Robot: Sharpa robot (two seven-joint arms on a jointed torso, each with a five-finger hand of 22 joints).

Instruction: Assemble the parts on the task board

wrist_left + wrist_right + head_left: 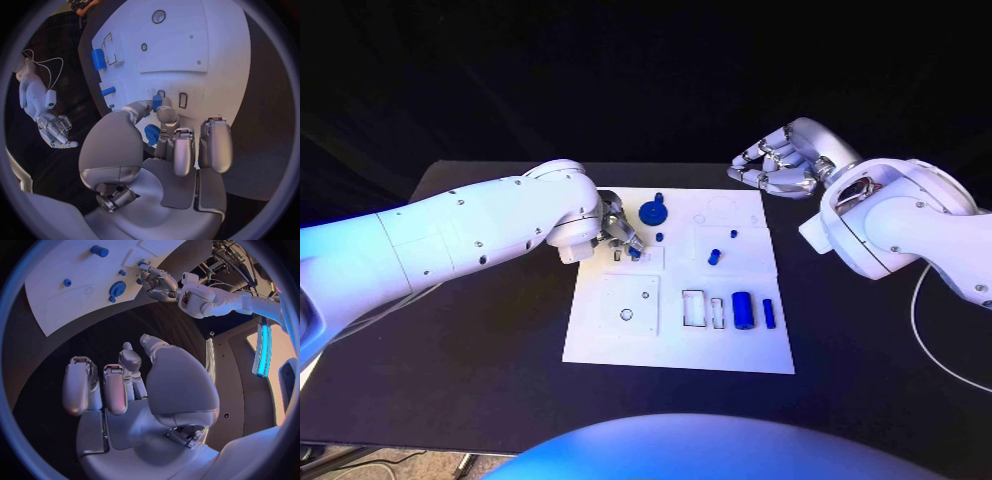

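The white task board [678, 335] lies mid-table. My left hand [617, 236] is over its far left part and pinches a small blue part [157, 102] between thumb and a finger, just above two small slots [183, 100]. A round blue part [655, 213] lies beside that hand. Small blue pegs [714, 257] stand near the board's middle. Two blue blocks [743, 311] lie at its right side beside a rectangular cutout [694, 308]. My right hand [783, 160] hovers off the board's far right corner, fingers loosely bent and apart, holding nothing.
The black table [473, 370] surrounds the board, with bare surface to the left, right and front. A white cable [927, 330] runs along the table's right edge under my right arm.
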